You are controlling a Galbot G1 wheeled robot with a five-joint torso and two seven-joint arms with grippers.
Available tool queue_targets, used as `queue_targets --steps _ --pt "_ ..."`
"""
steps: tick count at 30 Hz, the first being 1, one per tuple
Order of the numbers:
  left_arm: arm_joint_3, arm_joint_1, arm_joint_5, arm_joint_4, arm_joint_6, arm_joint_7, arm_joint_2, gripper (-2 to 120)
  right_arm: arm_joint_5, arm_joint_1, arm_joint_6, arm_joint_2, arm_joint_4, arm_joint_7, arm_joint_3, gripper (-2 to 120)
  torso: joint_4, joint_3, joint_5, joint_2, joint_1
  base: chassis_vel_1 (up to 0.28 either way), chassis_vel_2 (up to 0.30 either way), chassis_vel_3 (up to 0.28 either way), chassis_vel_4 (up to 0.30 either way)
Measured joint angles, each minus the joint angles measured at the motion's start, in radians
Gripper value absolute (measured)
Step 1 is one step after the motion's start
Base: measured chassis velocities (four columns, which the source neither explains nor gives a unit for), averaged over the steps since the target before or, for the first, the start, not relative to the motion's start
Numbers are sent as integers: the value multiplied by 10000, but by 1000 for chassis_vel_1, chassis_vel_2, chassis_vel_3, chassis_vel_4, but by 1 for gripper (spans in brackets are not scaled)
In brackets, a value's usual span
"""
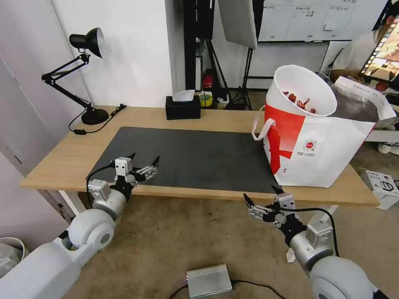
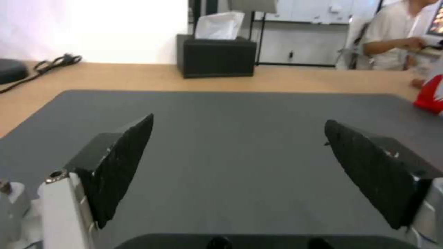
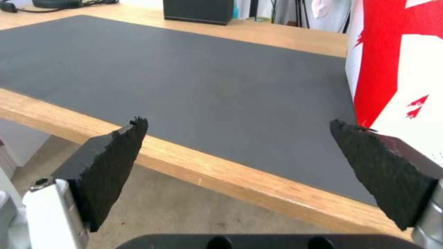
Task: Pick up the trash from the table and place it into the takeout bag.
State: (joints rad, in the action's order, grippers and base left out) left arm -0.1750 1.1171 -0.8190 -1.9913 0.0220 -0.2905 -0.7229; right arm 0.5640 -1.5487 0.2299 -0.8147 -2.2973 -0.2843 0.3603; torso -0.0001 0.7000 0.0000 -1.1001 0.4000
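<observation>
The takeout bag [image 1: 320,153], white and red, stands on the right end of the table [image 1: 70,155]. A white round bowl [image 1: 301,77] leans inside its mouth, with red crayfish shells [image 1: 300,101] in it. My left gripper [image 1: 144,158] hovers open and empty over the near left corner of the dark grey mat [image 1: 191,158]. In the left wrist view the left gripper [image 2: 239,120] has bare mat [image 2: 240,155] between its fingers. My right gripper [image 1: 261,193] hangs open and empty just above and in front of the table's front edge, near the bag [image 3: 397,69]. The right wrist view shows the right gripper [image 3: 237,121] facing the table edge [image 3: 221,173].
A black tissue box [image 1: 183,107] sits at the table's back middle and a black desk lamp [image 1: 85,70] at the back left, its cord trailing on the wood. On the floor lie a silver box [image 1: 208,281] in front and a white box [image 1: 381,187] at the right.
</observation>
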Motion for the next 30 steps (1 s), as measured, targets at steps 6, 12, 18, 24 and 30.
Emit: queue_targets --steps 6,12,18,24,30 --pt "-703 951 105 -153 10 -252 100 100 0 0 0 0 0 0 0 100 1 0 0 0 0 0 0 0 0" --pt "-1262 1616 135 -296 11 -269 150 100 0 0 0 0 0 0 0 100 1 0 0 0 0 0 0 0 0" --pt "-1774 2301 230 -407 12 -286 117 100 0 0 0 0 0 0 0 100 1 0 0 0 -1 0 0 0 0" --pt "-2219 2826 229 -535 8 -286 132 100 0 0 0 0 0 0 0 100 1 0 -1 0 -1 0 0 0 0" --pt "-2337 3079 215 -689 7 -287 108 100 0 0 0 0 0 0 0 100 1 0 0 0 0 0 0 0 0"
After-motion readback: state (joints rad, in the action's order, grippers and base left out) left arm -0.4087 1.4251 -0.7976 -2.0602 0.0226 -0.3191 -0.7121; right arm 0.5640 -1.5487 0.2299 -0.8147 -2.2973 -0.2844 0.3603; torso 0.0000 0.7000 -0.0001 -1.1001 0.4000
